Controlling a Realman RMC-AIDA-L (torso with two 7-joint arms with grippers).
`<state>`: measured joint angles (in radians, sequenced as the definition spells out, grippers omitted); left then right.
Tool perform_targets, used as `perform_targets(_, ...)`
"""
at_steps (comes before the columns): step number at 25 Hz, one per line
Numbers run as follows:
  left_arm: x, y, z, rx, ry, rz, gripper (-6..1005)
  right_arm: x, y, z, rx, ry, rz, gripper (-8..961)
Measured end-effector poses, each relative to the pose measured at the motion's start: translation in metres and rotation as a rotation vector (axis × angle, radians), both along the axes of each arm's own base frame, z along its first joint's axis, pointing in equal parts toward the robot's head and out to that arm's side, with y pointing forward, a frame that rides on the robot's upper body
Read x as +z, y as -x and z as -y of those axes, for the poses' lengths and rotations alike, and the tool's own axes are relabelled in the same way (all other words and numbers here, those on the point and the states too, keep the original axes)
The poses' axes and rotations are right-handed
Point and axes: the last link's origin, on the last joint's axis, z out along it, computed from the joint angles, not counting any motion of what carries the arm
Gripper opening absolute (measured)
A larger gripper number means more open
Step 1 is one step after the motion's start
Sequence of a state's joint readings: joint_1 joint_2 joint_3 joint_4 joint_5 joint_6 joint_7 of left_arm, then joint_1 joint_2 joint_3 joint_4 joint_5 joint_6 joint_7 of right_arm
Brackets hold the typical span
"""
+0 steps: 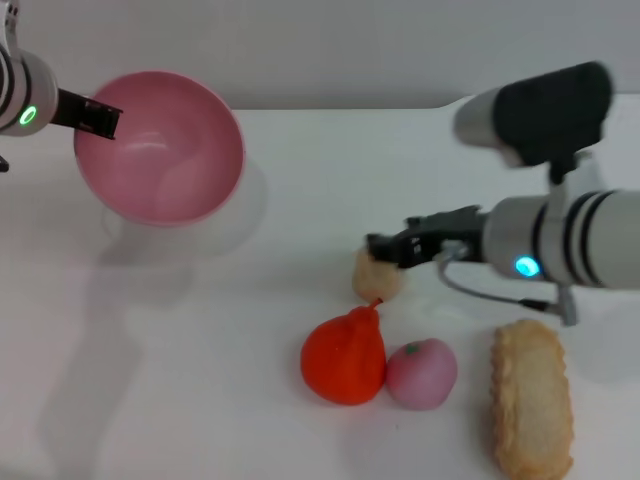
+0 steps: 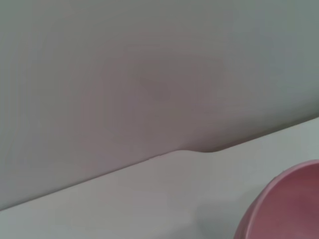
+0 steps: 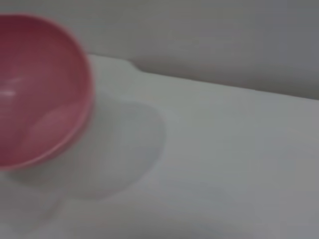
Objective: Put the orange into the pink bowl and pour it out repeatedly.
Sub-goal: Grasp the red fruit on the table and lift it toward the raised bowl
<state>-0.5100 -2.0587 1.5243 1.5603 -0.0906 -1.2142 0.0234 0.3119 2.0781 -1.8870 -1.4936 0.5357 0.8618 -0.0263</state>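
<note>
Orange [image 1: 344, 360] upright on table [image 1: 200, 380], stem pointing far-right. Left gripper [image 1: 97, 117] clamps tilted bowl [image 1: 160, 148] rim; right gripper [image 1: 385, 248]: jaw state unclear.

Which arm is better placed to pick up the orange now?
The right. The right gripper hovers just behind the orange on the table, above a beige ball. The left gripper is busy holding the tilted pink bowl by its rim, far from the orange.

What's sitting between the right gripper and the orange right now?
In the head view, a beige ball lies just under the right gripper, directly between it and the orange. A pink peach-like fruit touches the orange's right side. Nothing visible lies between the orange and the pink bowl.
</note>
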Motion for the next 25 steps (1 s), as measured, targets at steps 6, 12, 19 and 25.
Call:
perform_targets(6, -0.001, -0.003, -0.003, -0.013, -0.002, -0.003, 42, -0.026, 0.024, 0.014, 0.081, 0.057, -0.032, 684)
perform_targets(12, -0.002, -0.006, -0.006, -0.019, 0.003, -0.007, 42, -0.036, 0.024, 0.018, 0.073, 0.083, -0.037, 711)
perform_targets(19, -0.003, -0.008, -0.008, -0.03, 0.006, -0.011, 42, -0.048, 0.016, 0.026, 0.034, 0.127, -0.038, 706)
perform_targets(25, -0.004, -0.011, -0.01, -0.041, 0.008, -0.012, 42, -0.055, 0.018, 0.029, 0.028, 0.158, -0.05, 700)
